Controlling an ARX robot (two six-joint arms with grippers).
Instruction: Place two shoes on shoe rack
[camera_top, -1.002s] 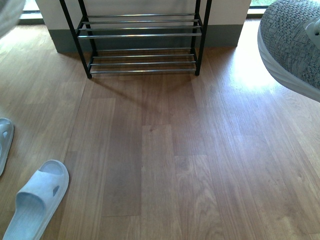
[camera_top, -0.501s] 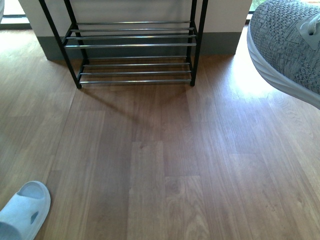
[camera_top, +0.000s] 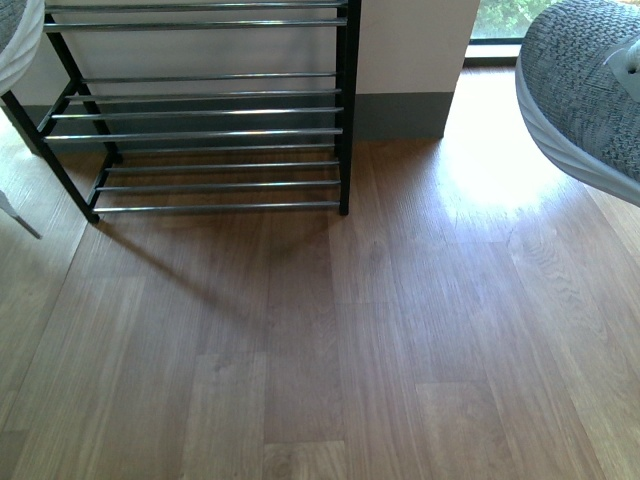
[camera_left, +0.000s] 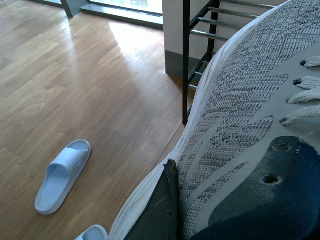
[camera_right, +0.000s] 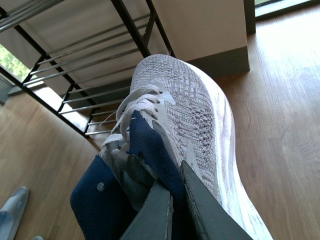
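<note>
The shoe rack (camera_top: 200, 135), with black side frames and chrome rods, stands against the wall at the upper left of the front view. My right gripper (camera_right: 174, 176) is shut on the navy collar of a grey sneaker (camera_right: 195, 115) and holds it in the air, toe toward the rack (camera_right: 100, 50). This sneaker shows at the upper right of the front view (camera_top: 585, 90). My left gripper (camera_left: 175, 175) is shut on the other grey sneaker (camera_left: 240, 125); one dark finger (camera_left: 160, 210) lies along its side. That sneaker's edge shows at the top left of the front view (camera_top: 15, 45), just in front of the rack (camera_left: 200, 35).
Two pale blue slides lie on the wood floor in the left wrist view, one whole (camera_left: 62, 175) and one only a tip (camera_left: 92, 233). A slide also shows in the right wrist view (camera_right: 12, 210). A white wall with a grey skirting (camera_top: 400, 115) stands right of the rack.
The front view has come closer to the rack, which now sits larger and further left. The slides have left the front view. The left sneaker's edge has come in at the top left.
</note>
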